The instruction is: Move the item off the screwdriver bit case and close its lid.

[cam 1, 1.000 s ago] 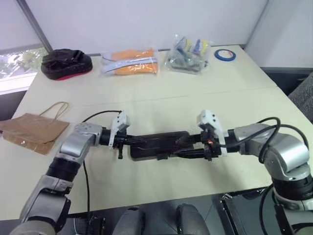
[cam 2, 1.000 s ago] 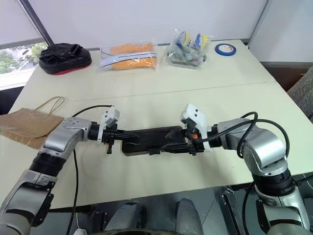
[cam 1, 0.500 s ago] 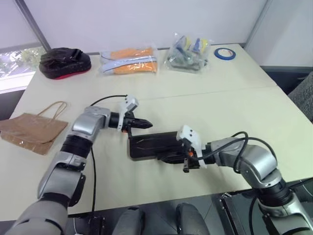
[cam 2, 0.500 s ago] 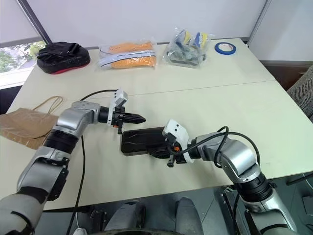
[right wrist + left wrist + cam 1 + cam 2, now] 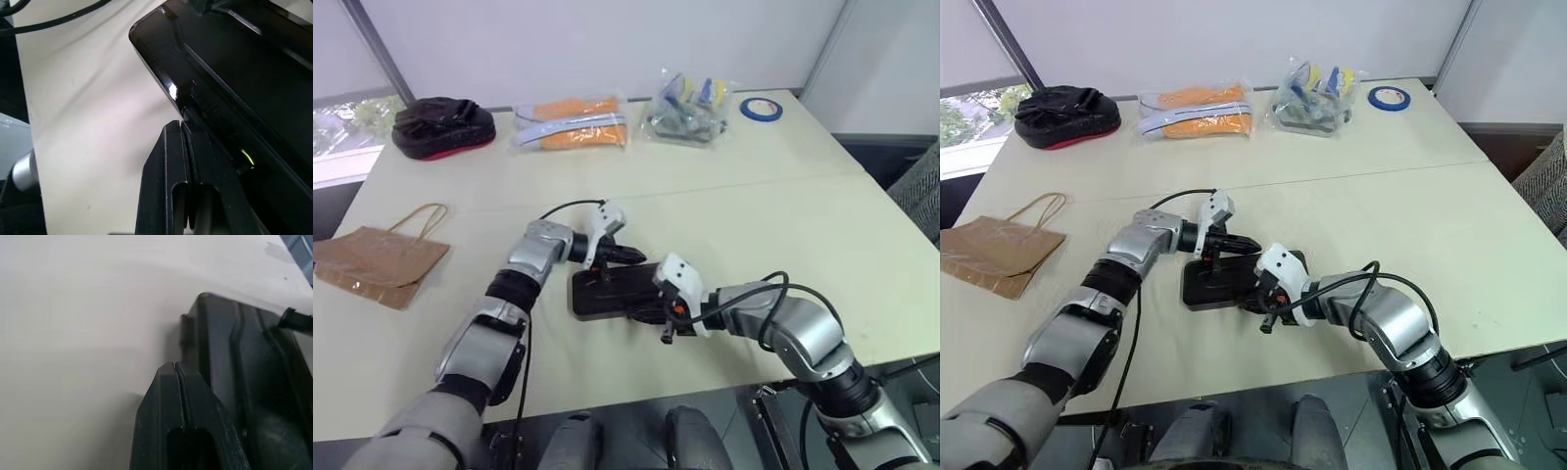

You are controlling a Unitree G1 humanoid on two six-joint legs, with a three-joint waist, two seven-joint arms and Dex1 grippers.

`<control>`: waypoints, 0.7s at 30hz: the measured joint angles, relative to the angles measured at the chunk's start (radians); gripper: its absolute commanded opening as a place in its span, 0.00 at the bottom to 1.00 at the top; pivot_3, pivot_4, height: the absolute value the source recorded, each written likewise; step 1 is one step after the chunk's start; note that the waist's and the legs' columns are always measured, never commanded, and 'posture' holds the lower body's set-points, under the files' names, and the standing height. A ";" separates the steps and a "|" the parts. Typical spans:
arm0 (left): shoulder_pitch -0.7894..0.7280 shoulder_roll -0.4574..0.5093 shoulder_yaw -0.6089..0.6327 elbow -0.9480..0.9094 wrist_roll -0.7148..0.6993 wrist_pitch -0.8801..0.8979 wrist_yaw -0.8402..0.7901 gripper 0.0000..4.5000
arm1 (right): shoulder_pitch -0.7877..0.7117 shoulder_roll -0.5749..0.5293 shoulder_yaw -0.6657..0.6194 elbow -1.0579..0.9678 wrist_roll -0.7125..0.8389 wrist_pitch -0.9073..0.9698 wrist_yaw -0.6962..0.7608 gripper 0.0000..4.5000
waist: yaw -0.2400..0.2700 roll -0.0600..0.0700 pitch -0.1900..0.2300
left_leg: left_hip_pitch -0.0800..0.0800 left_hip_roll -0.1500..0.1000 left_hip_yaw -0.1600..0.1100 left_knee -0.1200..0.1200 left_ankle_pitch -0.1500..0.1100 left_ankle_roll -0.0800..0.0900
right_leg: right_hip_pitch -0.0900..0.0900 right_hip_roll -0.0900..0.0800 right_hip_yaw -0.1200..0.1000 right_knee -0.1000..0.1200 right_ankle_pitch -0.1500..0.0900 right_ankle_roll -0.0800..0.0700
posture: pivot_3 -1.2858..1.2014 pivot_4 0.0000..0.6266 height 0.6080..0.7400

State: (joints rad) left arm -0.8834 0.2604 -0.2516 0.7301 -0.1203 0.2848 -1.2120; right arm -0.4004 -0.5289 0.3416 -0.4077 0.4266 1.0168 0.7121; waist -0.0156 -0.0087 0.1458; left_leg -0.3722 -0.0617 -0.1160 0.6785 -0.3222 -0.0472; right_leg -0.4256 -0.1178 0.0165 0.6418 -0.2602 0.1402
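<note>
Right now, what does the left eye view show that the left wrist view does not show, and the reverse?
Left eye view alone: the paper bag lying at the table's left edge, apart from the case, and the right gripper at the case's near edge. Left wrist view alone: the left gripper's shut fingers close up. Both: the dark case on the table.

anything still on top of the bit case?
No bag: it lies apart at the table's left edge. Over the case are both grippers, left and right, fingers shut. Bits inside can't be seen.

paper bag (image 5: 377, 262) left of case (image 5: 612, 291)
</note>
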 measured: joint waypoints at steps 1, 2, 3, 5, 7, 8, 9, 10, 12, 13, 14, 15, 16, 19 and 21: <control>0.004 -0.001 0.000 -0.002 0.006 -0.011 0.003 0.00 | 0.000 -0.001 0.009 0.002 -0.011 -0.006 -0.002 0.01 | 0.000 0.000 0.000 | 0.001 0.000 0.000 0.000 0.000 0.000 | 0.000 0.000 0.000 0.001 0.000 0.000 | 0.52 0.24 1.00; 0.007 -0.003 0.000 -0.003 0.011 -0.019 0.005 0.00 | 0.000 -0.002 0.018 0.004 -0.020 -0.014 -0.004 0.01 | 0.000 -0.001 -0.001 | 0.001 0.000 0.000 0.000 0.000 0.001 | 0.001 0.000 0.000 0.002 0.000 0.000 | 0.52 0.24 1.00; 0.010 -0.004 0.000 -0.004 0.016 -0.028 0.007 0.00 | 0.000 -0.002 0.028 0.007 -0.030 -0.022 -0.007 0.01 | 0.000 -0.001 -0.002 | 0.002 0.000 0.000 0.000 0.000 0.001 | 0.001 0.000 0.000 0.002 0.000 0.000 | 0.52 0.24 1.00; 0.019 -0.005 0.000 -0.010 0.024 -0.041 0.013 0.00 | 0.000 -0.002 0.049 0.010 -0.051 -0.037 -0.013 0.01 | 0.000 -0.004 -0.004 | 0.003 0.000 0.000 0.000 0.000 0.001 | 0.002 0.000 0.000 0.003 0.000 0.000 | 0.52 0.24 1.00; 0.032 -0.005 0.000 -0.024 0.026 -0.055 0.018 0.00 | 0.000 -0.002 0.060 0.013 -0.061 -0.047 -0.017 0.01 | 0.000 -0.005 -0.006 | 0.004 0.000 0.000 0.000 -0.001 0.003 | 0.003 0.001 0.000 0.003 0.000 0.000 | 0.52 0.24 1.00; 0.038 -0.004 0.000 -0.028 0.026 -0.057 0.020 0.00 | 0.000 -0.002 0.065 0.014 -0.065 -0.053 -0.018 0.01 | -0.001 -0.005 -0.006 | 0.005 0.000 -0.001 0.000 -0.002 0.003 | 0.003 0.001 0.000 0.003 0.000 0.000 | 0.52 0.24 1.00; 0.045 -0.003 0.000 -0.033 0.026 -0.057 0.021 0.00 | -0.001 -0.003 0.073 0.015 -0.074 -0.058 -0.020 0.01 | -0.001 -0.006 -0.007 | 0.005 0.000 -0.001 0.000 -0.002 0.004 | 0.004 0.001 0.000 0.003 0.000 0.000 | 0.52 0.24 1.00; 0.049 -0.002 0.000 -0.038 0.027 -0.057 0.022 0.00 | -0.001 -0.003 0.079 0.015 -0.080 -0.062 -0.020 0.01 | -0.002 -0.006 -0.008 | 0.005 0.001 -0.001 0.000 -0.002 0.004 | 0.004 0.001 0.000 0.003 0.000 0.000 | 0.52 0.24 1.00; 0.058 0.001 0.001 -0.052 0.028 -0.057 0.026 0.00 | -0.001 -0.005 0.090 0.015 -0.093 -0.070 -0.020 0.01 | -0.002 -0.006 -0.008 | 0.006 0.001 -0.001 0.000 -0.002 0.004 | 0.004 0.001 0.000 0.003 0.000 0.000 | 0.52 0.24 1.00; 0.064 0.002 0.001 -0.058 0.028 -0.057 0.029 0.00 | -0.002 -0.008 0.099 0.015 -0.103 -0.078 -0.021 0.01 | -0.002 -0.007 -0.008 | 0.007 0.001 -0.001 0.000 -0.002 0.004 | 0.004 0.001 0.000 0.003 0.000 0.000 | 0.52 0.24 1.00; 0.072 0.004 0.001 -0.066 0.028 -0.057 0.034 0.00 | -0.002 -0.011 0.110 0.016 -0.117 -0.088 -0.021 0.01 | -0.002 -0.007 -0.008 | 0.008 0.001 -0.001 0.000 -0.002 0.004 | 0.005 0.001 0.000 0.003 0.000 0.000 | 0.52 0.24 1.00; 0.076 0.004 0.001 -0.070 0.028 -0.057 0.036 0.00 | -0.002 -0.011 0.116 0.016 -0.125 -0.093 -0.021 0.01 | -0.002 -0.007 -0.008 | 0.008 0.001 -0.001 0.000 -0.002 0.004 | 0.006 0.001 0.000 0.003 0.000 0.000 | 0.52 0.24 1.00; 0.082 0.006 0.002 -0.076 0.028 -0.057 0.039 0.00 | -0.002 -0.012 0.124 0.018 -0.135 -0.103 -0.022 0.01 | -0.002 -0.007 -0.008 | 0.010 0.001 -0.001 -0.001 -0.003 0.005 | 0.007 0.001 0.000 0.003 0.000 0.000 | 0.52 0.24 1.00; 0.095 0.010 0.002 -0.097 0.028 -0.057 0.048 0.00 | -0.002 -0.013 0.154 0.028 -0.171 -0.133 -0.028 0.01 | -0.004 -0.007 -0.008 | 0.019 0.002 -0.002 -0.003 -0.007 0.013 | 0.015 0.002 0.000 0.000 -0.001 0.000 | 0.52 0.24 1.00; 0.100 0.013 0.002 -0.105 0.028 -0.055 0.052 0.00 | -0.002 -0.013 0.167 0.033 -0.191 -0.153 -0.030 0.01 | -0.005 -0.007 -0.008 | 0.019 0.003 -0.002 -0.003 -0.008 0.014 | 0.016 0.004 0.000 -0.003 -0.001 0.000 | 0.52 0.24 1.00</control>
State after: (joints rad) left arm -0.7833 0.2731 -0.2492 0.6246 -0.0924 0.2293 -1.1604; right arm -0.4024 -0.5416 0.5087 -0.3744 0.2360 0.8640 0.6825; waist -0.0207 -0.0153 0.1374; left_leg -0.3535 -0.0585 -0.1180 0.6756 -0.3298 -0.0336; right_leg -0.4097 -0.1139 0.0170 0.6390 -0.2609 0.1402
